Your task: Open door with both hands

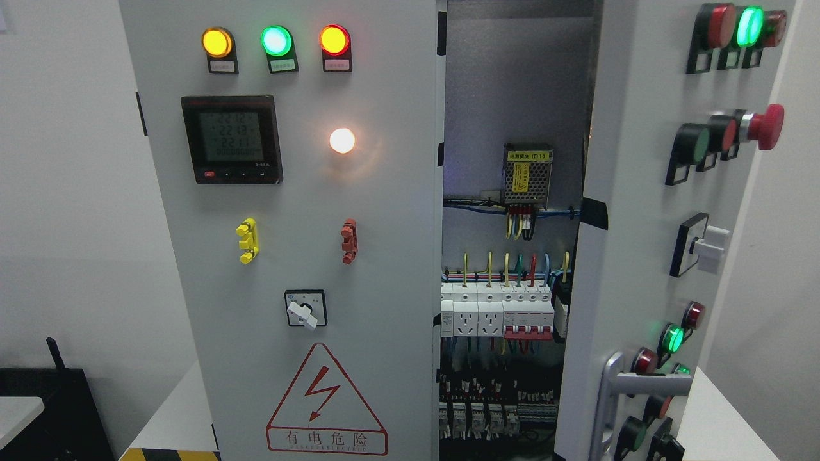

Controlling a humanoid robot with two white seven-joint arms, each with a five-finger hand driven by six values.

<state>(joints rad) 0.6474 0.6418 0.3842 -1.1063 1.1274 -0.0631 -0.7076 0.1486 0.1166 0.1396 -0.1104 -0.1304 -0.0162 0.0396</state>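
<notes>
A grey electrical cabinet fills the head view. Its left door (288, 256) is closed and flat toward me, carrying three lit lamps, a meter (232, 139), a rotary switch (305, 309) and a red lightning warning triangle (325, 403). The right door (647, 243) stands swung outward, seen at an angle, with a silver handle (624, 384) low on it. Between the doors the interior (506, 288) shows, with breakers, sockets and coloured wires. Neither of my hands or arms is in the picture.
The right door carries protruding buttons, among them a red mushroom stop (762, 126) and a white knob (708, 246). The cabinet stands on a white surface (170, 416) with a yellow-black striped edge. A dark object (45, 410) sits at lower left. White walls lie on both sides.
</notes>
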